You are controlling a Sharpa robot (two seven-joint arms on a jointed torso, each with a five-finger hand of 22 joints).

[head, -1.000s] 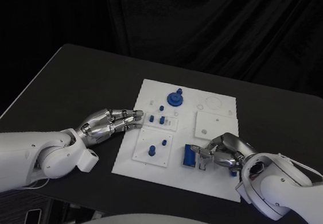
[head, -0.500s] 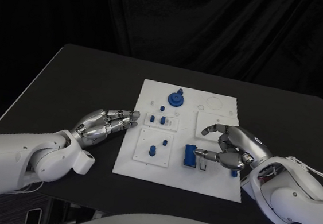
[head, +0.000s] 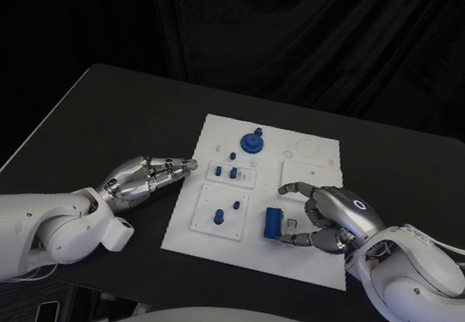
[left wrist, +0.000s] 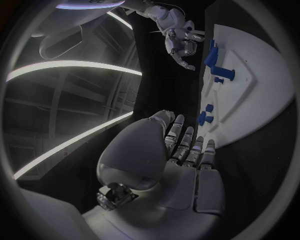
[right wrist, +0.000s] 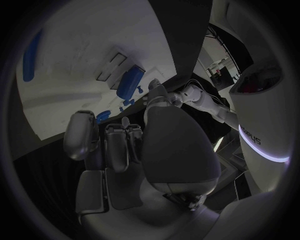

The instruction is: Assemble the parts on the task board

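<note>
The white task board (head: pixel 289 258) lies mid-table. On its near half a blue block (head: pixel 274 222) lies flat. My right hand (head: pixel 326 218) hovers just right of it, back turned up, fingers curved and apart; the fingertips (head: pixel 295 240) sit close to the block's near corner and nothing is held. The left wrist view shows that right hand (left wrist: pixel 181 42) a little apart from the block (left wrist: pixel 212 52). My left hand (head: pixel 152 177) hovers off the board's left edge, fingers stretched toward it, empty. A round blue part (head: pixel 254 141), small blue pegs (head: pixel 224 173) and another blue piece (head: pixel 220 216) stand on the board.
Black table (head: pixel 106 123) surrounds the board, with room on the left, the right and the far side. A raised white square (head: pixel 308 178) sits on the board's right half, just beyond my right hand.
My right hand has turned its back upward and its fingers have come off the blue block, which stays on the board. My left hand has drawn back slightly toward the left.
</note>
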